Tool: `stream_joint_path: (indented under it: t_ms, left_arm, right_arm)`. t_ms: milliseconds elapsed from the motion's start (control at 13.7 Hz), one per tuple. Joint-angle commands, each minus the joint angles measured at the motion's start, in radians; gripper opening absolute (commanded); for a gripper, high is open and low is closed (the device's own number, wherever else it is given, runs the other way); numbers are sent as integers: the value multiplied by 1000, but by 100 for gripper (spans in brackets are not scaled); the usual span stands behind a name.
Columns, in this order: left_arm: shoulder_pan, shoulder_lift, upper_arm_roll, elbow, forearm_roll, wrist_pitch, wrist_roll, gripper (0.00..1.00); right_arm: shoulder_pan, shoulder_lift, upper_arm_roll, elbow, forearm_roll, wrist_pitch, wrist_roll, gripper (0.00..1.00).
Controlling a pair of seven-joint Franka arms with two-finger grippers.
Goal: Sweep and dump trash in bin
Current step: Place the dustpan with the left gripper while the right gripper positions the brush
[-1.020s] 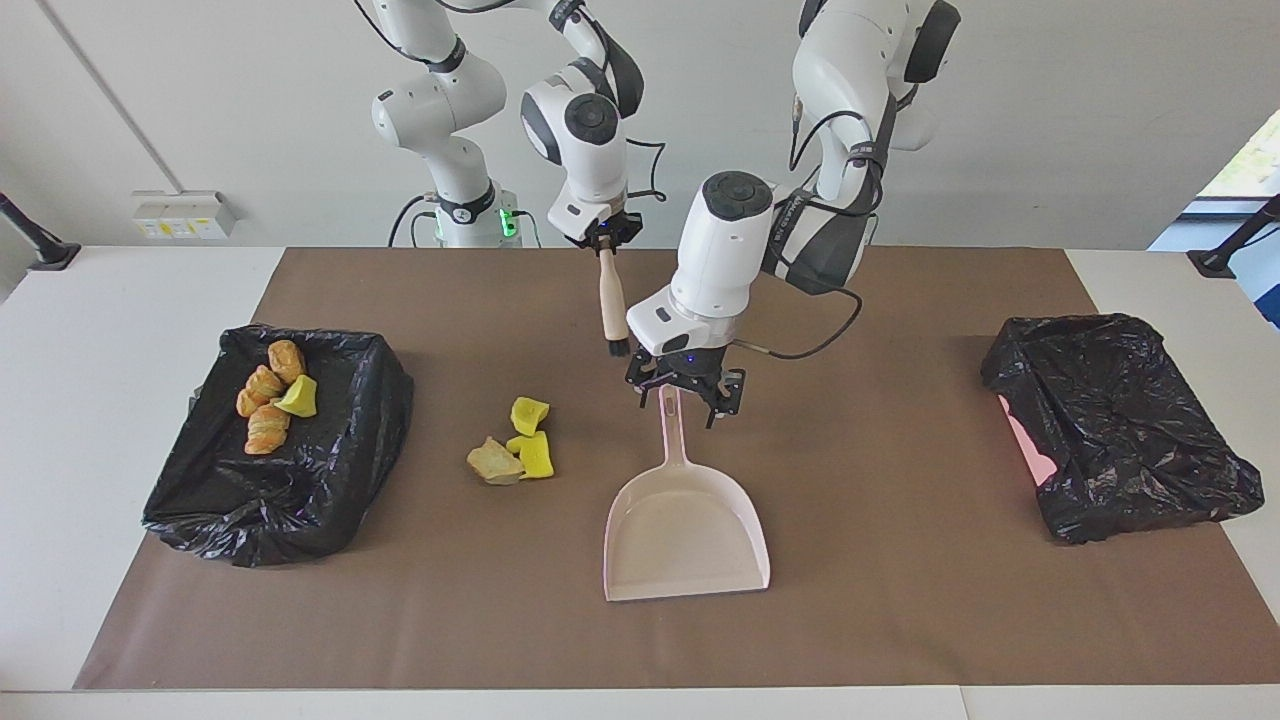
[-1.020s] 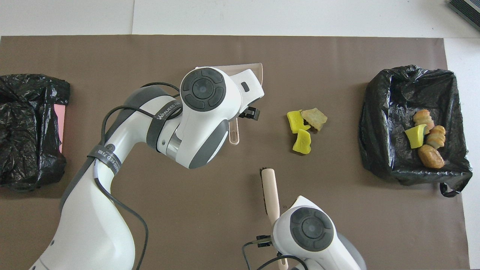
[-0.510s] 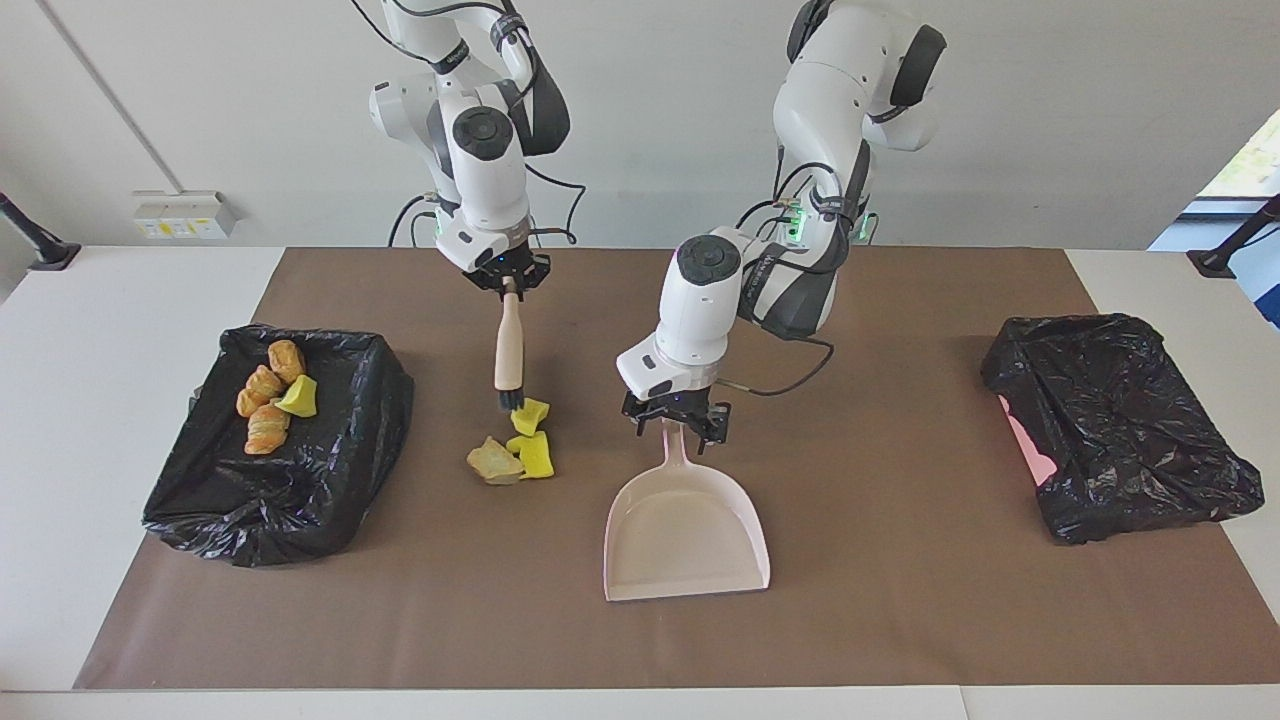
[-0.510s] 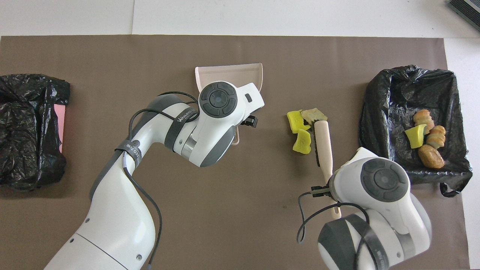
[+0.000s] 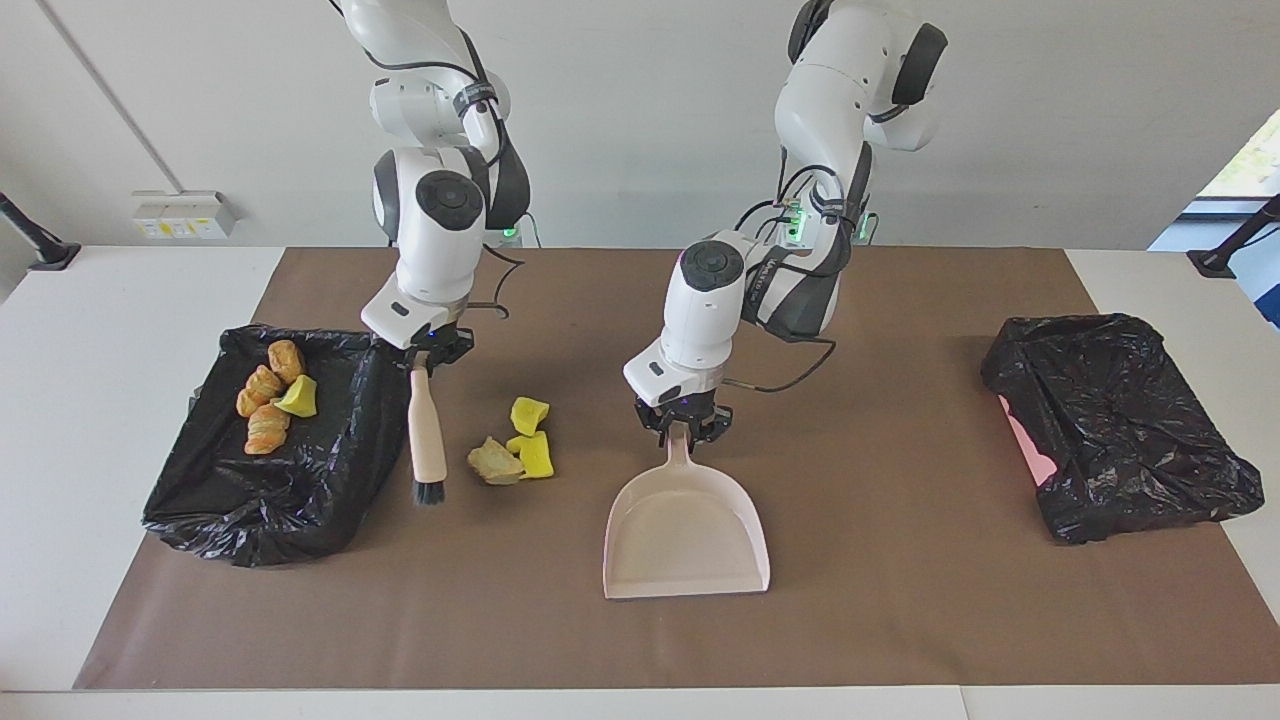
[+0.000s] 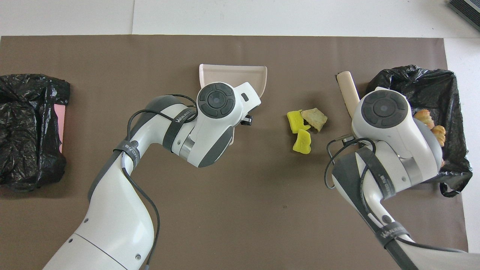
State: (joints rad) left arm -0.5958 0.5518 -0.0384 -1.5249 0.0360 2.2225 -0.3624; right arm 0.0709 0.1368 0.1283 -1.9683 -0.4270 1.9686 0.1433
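Brown paper covers the middle of a white surface, leaving bare white strips at both ends.

Toward the right arm's end sits a bin lined with a black bag. Some trash already lies inside it: golden-brown pastries and a yellow-green sponge bit.

More trash lies loose on the paper between this bin and the dustpan: two yellow sponge bits and a pale bread chunk, clustered and touching one another.

The right gripper has its fingers closed on the top of a beige-handled brush. The brush slants well toward level, dark bristles away from the robots, in the narrow gap between the bin's edge and the loose pile, just beside the bread chunk. In the overhead view its handle shows just beside the bin's rim.

The left gripper is closing its fingers on the handle of a pale pink dustpan. The dustpan lies flat on the paper, its handle toward the robots.

Open brown paper stretches between the pile and the dustpan, and more lies beside the dustpan toward the left arm's end, where a second black-bagged bin sits with a strip of pink showing at its edge.
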Motion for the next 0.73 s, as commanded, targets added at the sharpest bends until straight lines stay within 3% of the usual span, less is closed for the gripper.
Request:
stream_joint_path:
  t_ms: [0,73,291,656]
  left_arm:
    - [-9,-24,9,-18,74,19,-23,17]
    - [-7,-26,9,-14,118,19,-18,16]
    - [4,-78,12,-29,148,-9,55,0]
    - [57,-130,12,-47,147,-128,348,0]
  right_arm:
    - [-22,50,13,49,-25,-22,-30,0]
    - [-23,65,14,51,-27,-24,-31,0]
    - [-23,70,14,28,-13,-31,-66,0]
    - [0,47,20,-41,210,-42,-111,0]
